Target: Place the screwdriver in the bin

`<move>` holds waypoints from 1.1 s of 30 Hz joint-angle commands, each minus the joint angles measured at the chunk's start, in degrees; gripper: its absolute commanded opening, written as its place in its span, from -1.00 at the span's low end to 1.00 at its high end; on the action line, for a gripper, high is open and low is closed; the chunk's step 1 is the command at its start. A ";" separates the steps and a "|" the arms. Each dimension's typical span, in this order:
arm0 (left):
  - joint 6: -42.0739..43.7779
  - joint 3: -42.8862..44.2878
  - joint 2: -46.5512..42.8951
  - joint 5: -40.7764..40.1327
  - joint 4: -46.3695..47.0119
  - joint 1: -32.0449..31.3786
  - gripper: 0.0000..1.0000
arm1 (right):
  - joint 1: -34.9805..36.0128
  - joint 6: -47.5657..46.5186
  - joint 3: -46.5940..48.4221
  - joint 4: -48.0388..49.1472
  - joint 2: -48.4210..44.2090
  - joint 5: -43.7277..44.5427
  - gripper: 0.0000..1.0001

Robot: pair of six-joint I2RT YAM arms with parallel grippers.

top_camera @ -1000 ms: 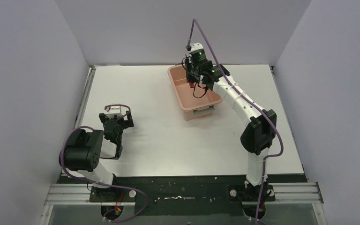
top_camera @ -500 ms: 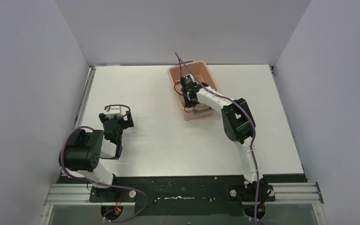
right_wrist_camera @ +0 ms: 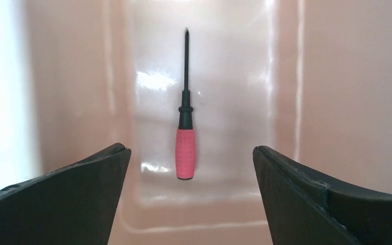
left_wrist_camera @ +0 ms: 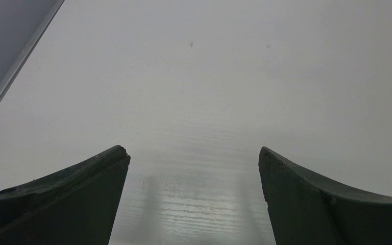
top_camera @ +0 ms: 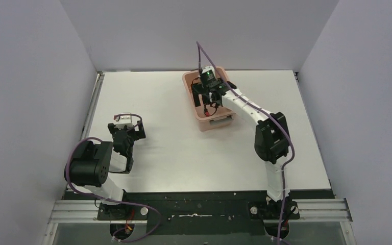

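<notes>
Screwdriver (right_wrist_camera: pixel 185 104) lay flat on the floor of the bin (right_wrist_camera: pixel 337 102), free of any grip. Half a second before, the right arm was dipped low into the bin. A second before, it hung above the bin with something red between the fingers. It had since lifted a little and let go. Judged: the drop was made and the task was as good as done, with only the arm's withdrawal left.

Long axis ran along the bin's length, roughly parallel to both long walls and nearer the left one. The red handle lay close to one short end wall, where floor curved up into wall. The dark shaft pointed away from that end, toward the bin's middle, and the tip touched neither wall.

Right gripper (right_wrist_camera: pixel 191 150) hovered over the bin, directly above the handle. Its fingers were spread wide, one to each side of the screwdriver, well clear of it and holding nothing.

In the top view the bin (top_camera: pixel 206 125) sat on the white surface (top_camera: pixel 158 102), with the right arm reaching in over its rim.

Left gripper (left_wrist_camera: pixel 194 153) was parked well away from the bin, toward the arm bases. Its fingers were also wide apart and empty, with only bare surface between them.
</notes>
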 commanded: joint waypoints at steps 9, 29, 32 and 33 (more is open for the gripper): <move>0.53 0.48 -0.49 0.68 1.41 0.02 0.95 | -0.08 -8.04 -14.35 19.81 -36.52 9.40 1.00; 0.48 0.48 -0.55 0.56 1.47 0.02 0.95 | -10.22 -4.14 -92.28 58.41 -82.22 19.78 1.00; 0.48 0.48 -0.56 0.63 1.41 0.01 0.95 | -10.36 -3.97 -97.54 63.18 -85.68 20.50 1.00; 0.46 0.56 -0.49 0.63 1.36 0.01 0.95 | -10.33 -4.00 -98.17 63.24 -86.27 20.62 1.00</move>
